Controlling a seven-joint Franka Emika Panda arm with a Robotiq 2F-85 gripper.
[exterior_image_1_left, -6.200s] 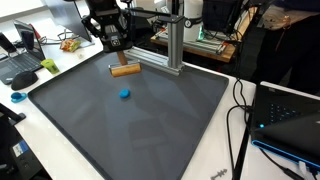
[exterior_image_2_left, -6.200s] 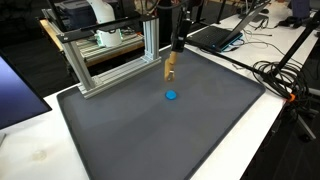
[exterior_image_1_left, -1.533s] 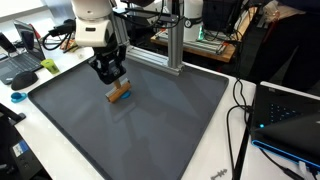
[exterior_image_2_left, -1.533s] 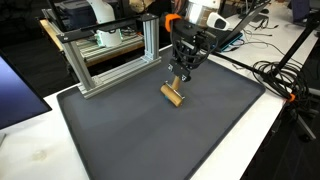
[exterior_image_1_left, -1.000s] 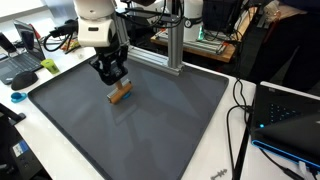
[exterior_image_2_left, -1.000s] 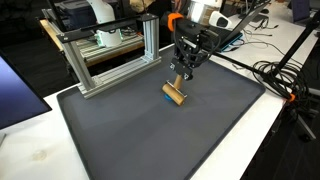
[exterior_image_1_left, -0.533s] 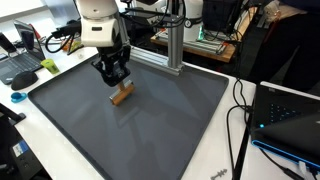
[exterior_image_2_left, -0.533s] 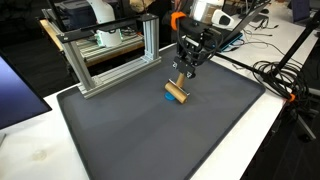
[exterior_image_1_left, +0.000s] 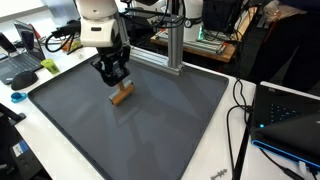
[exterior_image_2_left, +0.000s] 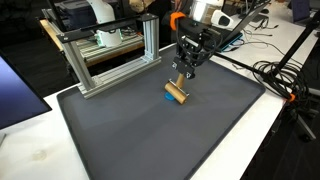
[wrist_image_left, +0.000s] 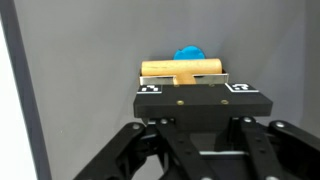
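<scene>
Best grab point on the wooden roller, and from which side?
Grip the wooden roller by its handle, coming from above with the jaws across its thin width. It is a short roller with a handle at its middle, level in the wrist view, so the middle probably balances. The pincer is shut on its handle, with a blue disc close beside it.

The short wooden roller (exterior_image_1_left: 121, 94) sits in the gripper (exterior_image_1_left: 115, 80), over the dark mat (exterior_image_1_left: 150, 130) that lies on the table (exterior_image_2_left: 30, 140). In the wrist view, the small blue disc (wrist_image_left: 189, 54) lies just behind the roller, partly hidden by it. The aluminium frame (exterior_image_1_left: 172, 45) stands at the mat's far edge, behind the gripper.
</scene>
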